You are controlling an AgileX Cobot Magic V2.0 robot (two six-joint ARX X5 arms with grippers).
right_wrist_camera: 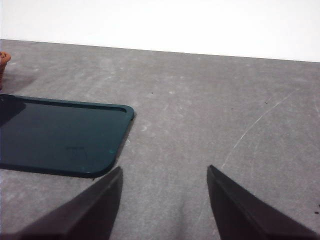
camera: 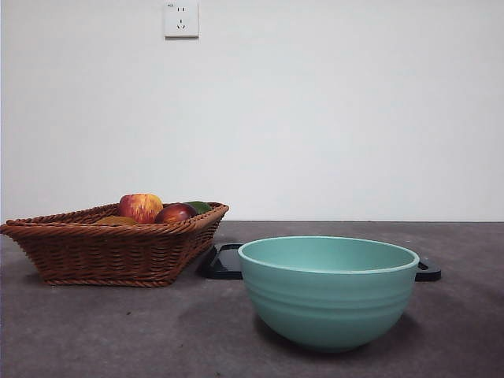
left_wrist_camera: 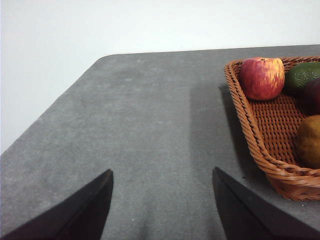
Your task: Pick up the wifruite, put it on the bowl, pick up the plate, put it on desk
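So here's what we've got: the teal bowl (camera: pixel 327 290) sits up front on the counter (camera: pixel 118 331), upright, and from this low angle we can't see the bottom inside it; right behind it lies a dark flat plate (camera: pixel 224 264), more like a rectangular tray with rounded corners, flat on the counter with its ends poking out on either side of the bowl; next to that is a brown wicker basket (camera: pixel 110 248) with the fruit in it: a red-yellow apple (camera: pixel 141 207), a darker red fruit (camera: pixel 175 213), something green (camera: pixel 199 206) behind it, and a brownish one (camera: pixel 115 221) tucked low.

Our left hand (left_wrist_camera: pixel 162 200) hangs over bare counter with its jaws spread wide and nothing between them; the basket is off to one side of it, near but not touching, apple at the basket's far end.

Our right hand (right_wrist_camera: pixel 164 197) is the same deal, jaws apart, gripping nothing, bare counter under it; the dark plate lies just beside it, one rounded corner closest to the hand.

Neither hand shows in the front view.
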